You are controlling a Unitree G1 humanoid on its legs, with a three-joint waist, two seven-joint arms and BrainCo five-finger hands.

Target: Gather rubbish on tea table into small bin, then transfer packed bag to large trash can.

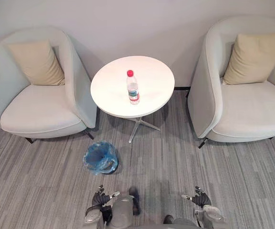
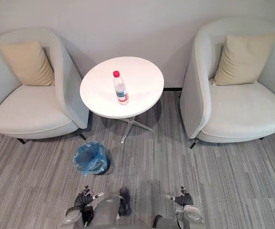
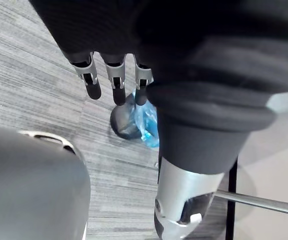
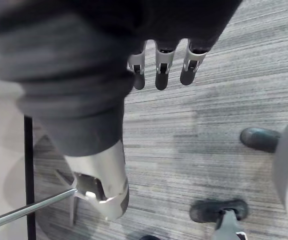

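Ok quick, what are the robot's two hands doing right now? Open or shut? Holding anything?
Left hand: open, fingers relaxed, holding nothing.
Right hand: open, fingers relaxed, holding nothing.

grey striped carpet [image 1: 252, 176]; left armchair [image 1: 37, 109]; right armchair [image 1: 252, 109]; plain wall [image 1: 128, 28]

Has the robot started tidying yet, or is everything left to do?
Nothing looks done: the clear plastic bottle with a red cap stands on the round white table. Nothing is in hand; the left hand and right hand hang open, low over the carpet. Left: bottle into the small bin lined with a blue bag, then that bag to the large trash can.
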